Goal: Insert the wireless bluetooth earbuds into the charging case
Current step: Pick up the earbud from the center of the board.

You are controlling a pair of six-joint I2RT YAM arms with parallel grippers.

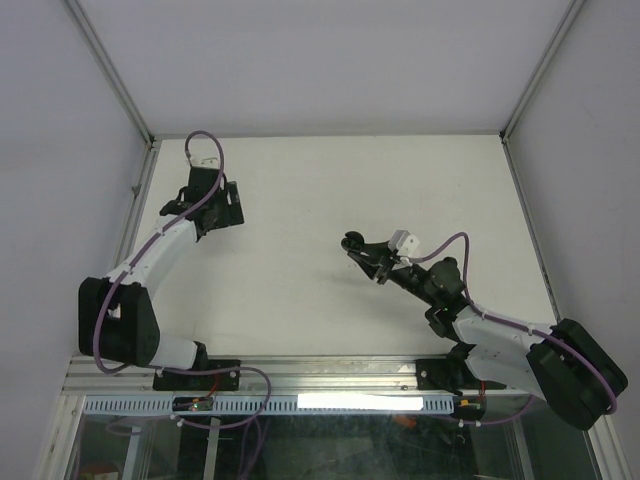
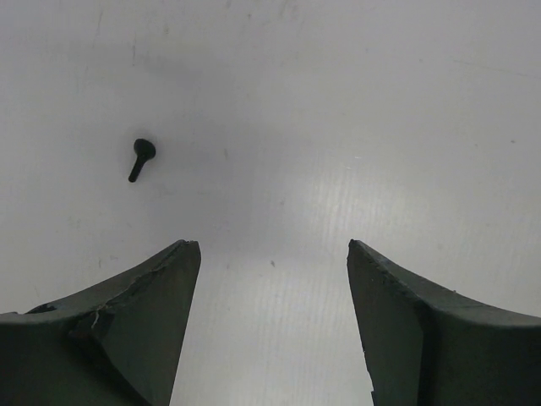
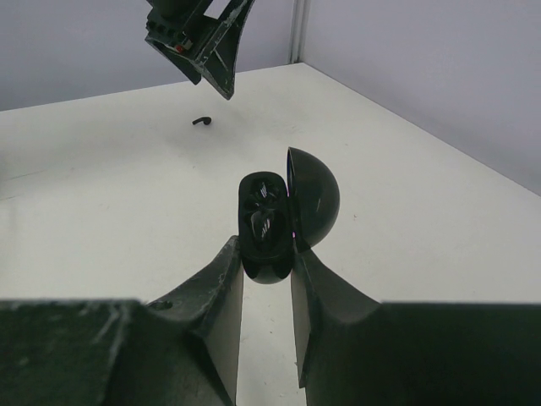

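A small black earbud (image 2: 141, 158) with a short stem lies on the white table, ahead and to the left of my left gripper (image 2: 272, 247), which is open and empty above the table. The earbud also shows in the right wrist view (image 3: 201, 121), below the left gripper (image 3: 199, 38). My right gripper (image 3: 266, 254) is shut on the black charging case (image 3: 269, 222), held above the table with its round lid (image 3: 314, 196) swung open to the right. In the top view the case (image 1: 354, 243) is at the tip of the right gripper (image 1: 372, 262). Another earbud sits in the open case.
The white table (image 1: 300, 300) has grey walls on the left, back and right. The left arm (image 1: 150, 260) reaches to the far left corner. The right arm (image 1: 480, 330) stretches from the near right toward the middle.
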